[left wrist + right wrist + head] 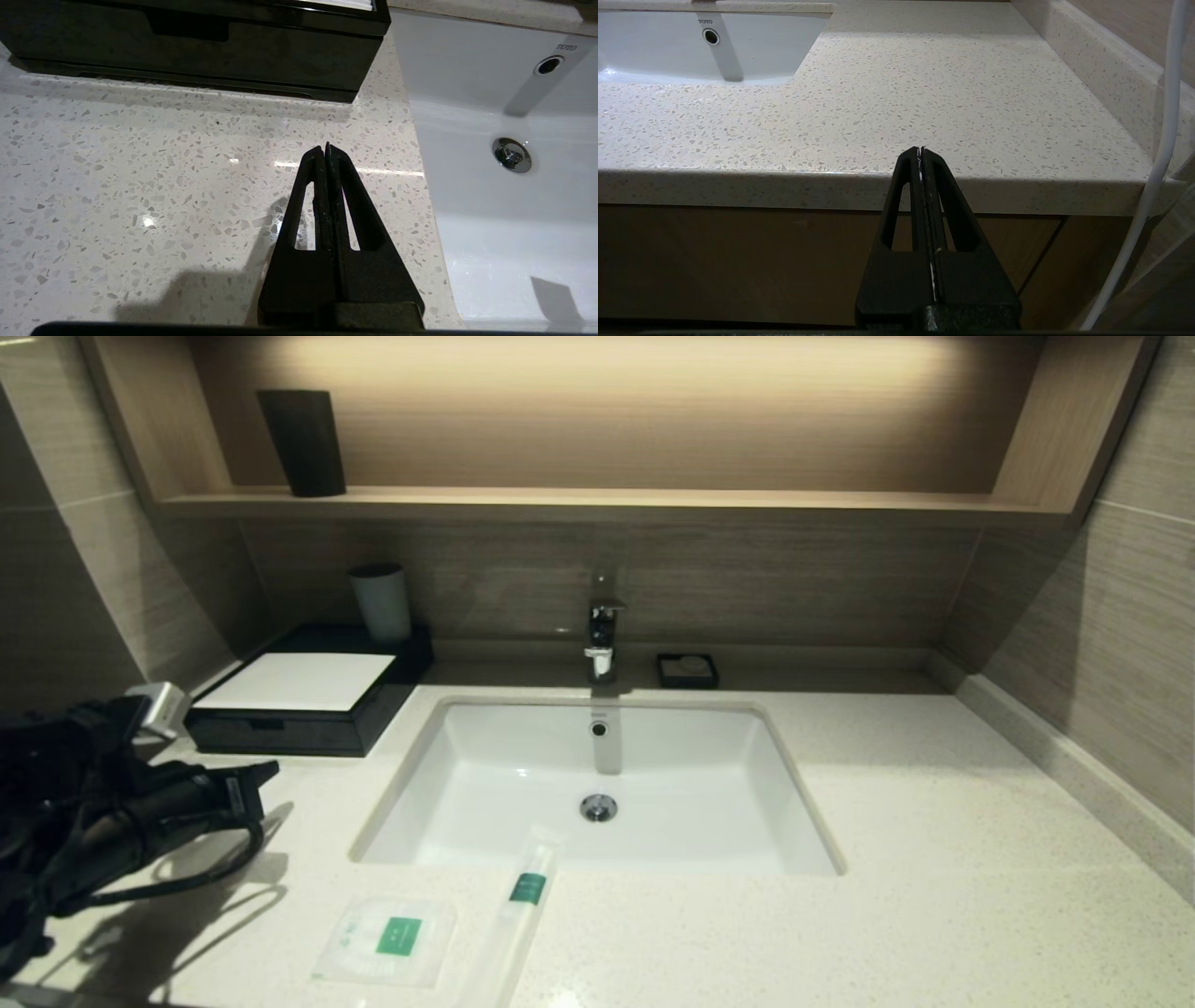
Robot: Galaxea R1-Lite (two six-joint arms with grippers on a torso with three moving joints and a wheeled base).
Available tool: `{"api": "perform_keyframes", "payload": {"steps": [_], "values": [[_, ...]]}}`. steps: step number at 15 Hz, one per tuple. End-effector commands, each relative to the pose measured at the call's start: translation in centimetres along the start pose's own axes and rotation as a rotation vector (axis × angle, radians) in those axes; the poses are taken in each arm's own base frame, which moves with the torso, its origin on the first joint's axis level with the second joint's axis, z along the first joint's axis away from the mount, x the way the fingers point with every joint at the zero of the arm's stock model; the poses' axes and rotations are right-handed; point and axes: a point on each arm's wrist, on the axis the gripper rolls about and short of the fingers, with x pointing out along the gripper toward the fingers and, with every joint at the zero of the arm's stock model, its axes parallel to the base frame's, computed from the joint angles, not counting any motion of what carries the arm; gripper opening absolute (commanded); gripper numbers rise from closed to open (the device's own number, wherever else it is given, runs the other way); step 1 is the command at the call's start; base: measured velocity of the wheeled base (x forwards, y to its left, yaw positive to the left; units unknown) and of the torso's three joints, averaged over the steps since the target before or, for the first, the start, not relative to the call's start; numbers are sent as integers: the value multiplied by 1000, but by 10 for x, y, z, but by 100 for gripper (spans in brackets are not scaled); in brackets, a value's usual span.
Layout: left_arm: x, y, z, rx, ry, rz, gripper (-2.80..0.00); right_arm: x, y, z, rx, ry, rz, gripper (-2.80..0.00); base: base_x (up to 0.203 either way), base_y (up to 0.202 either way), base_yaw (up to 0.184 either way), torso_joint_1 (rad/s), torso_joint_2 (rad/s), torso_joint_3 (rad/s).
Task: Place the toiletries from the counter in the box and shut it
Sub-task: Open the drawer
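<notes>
Matte black arm and tapered black grippers

Left arm (84, 803) is black, looped with black cables and a silver block; left gripper (326, 148) and right gripper (920, 150) have triangular slotted fingers; white cable (1153, 177) at frame right.

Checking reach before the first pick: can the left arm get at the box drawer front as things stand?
Probably yes. The left tool, shut, hangs over bare counter facing the box; nothing lies between them. It would need opening first.
</notes>
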Motion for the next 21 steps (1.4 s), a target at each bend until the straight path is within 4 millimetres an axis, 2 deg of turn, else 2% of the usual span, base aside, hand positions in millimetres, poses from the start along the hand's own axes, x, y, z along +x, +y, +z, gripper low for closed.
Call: {"api": "perform_keyframes", "payload": {"steps": [1,6,13,21], "values": [[-8,-6,5,12,-28,-13,-280,0,0,0,0,0,0,-280,0,0,0,0,0,0],[-3,-1,8,15,-34,35,-280,0,0,0,0,0,0,-280,0,0,0,0,0,0],[25,9,8,12,-21,135,-280,0,0,0,-1,0,0,-280,0,0,0,0,0,0],[21,1,13,35,-45,125,-280,0,0,0,0,0,0,-280,0,0,0,0,0,0]]}}
